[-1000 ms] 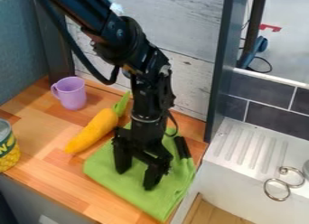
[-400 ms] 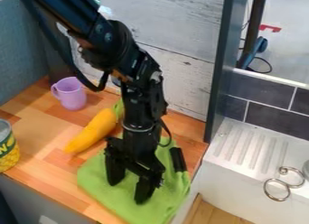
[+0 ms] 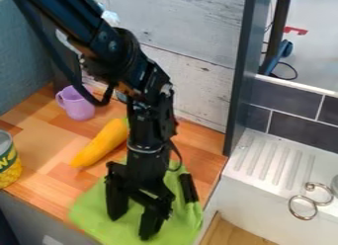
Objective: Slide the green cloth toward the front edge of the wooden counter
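At the bottom of the frame, open claw over cloth.
The claw's fingers stand apart, tips down at the cloth, which lies on the counter below the carrot. It looks light, soft and limp, unlikely to break; a fold pinched up between the tips should hold best.

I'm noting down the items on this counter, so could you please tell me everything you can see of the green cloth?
The cloth is plain bright green and looks like soft fabric, with soft creases toward its right side. It lies spread on the wooden counter, reaching the counter's front edge, and its near end runs out of the picture. The gripper stands over it with fingers apart, their tips seemingly against the fabric, hiding its middle.
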Robot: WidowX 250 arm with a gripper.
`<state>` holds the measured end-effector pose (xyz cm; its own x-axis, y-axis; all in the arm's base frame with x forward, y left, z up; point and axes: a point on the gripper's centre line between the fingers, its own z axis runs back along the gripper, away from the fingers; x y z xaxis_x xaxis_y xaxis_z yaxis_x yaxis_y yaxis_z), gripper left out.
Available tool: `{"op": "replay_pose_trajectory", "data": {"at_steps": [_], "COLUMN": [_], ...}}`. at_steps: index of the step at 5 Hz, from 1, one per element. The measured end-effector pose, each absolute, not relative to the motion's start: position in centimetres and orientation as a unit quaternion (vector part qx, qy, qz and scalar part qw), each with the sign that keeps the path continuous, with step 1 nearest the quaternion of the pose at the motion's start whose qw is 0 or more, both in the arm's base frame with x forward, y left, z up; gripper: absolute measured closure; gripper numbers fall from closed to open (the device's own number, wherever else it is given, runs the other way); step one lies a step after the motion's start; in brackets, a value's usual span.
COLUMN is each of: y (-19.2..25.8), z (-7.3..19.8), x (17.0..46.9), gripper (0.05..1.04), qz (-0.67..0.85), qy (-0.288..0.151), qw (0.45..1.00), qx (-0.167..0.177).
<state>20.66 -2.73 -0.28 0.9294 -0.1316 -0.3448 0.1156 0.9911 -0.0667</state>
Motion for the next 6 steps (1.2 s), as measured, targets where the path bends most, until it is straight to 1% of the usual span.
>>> {"op": "replay_pose_trajectory", "data": {"at_steps": [1, 2, 3, 4, 5, 6], "y": [-2.7, -2.7, -2.5, -2.0, -1.9, -1.7], "z": [-0.2, 0.1, 4.3, 8.4, 11.0, 12.0], "x": [20.1, 20.1, 21.0, 20.8, 19.4, 18.6], "gripper": [0.083, 0.083, 0.083, 0.083, 0.083, 0.083], "qz": [-0.064, -0.065, -0.047, -0.027, -0.03, -0.043], "qy": [0.194, 0.188, 0.127, 0.07, 0.059, 0.063], "qw": [0.979, 0.98, 0.991, 0.997, 0.998, 0.997], "qx": [-0.023, -0.023, -0.011, 0.007, 0.015, 0.013]}}
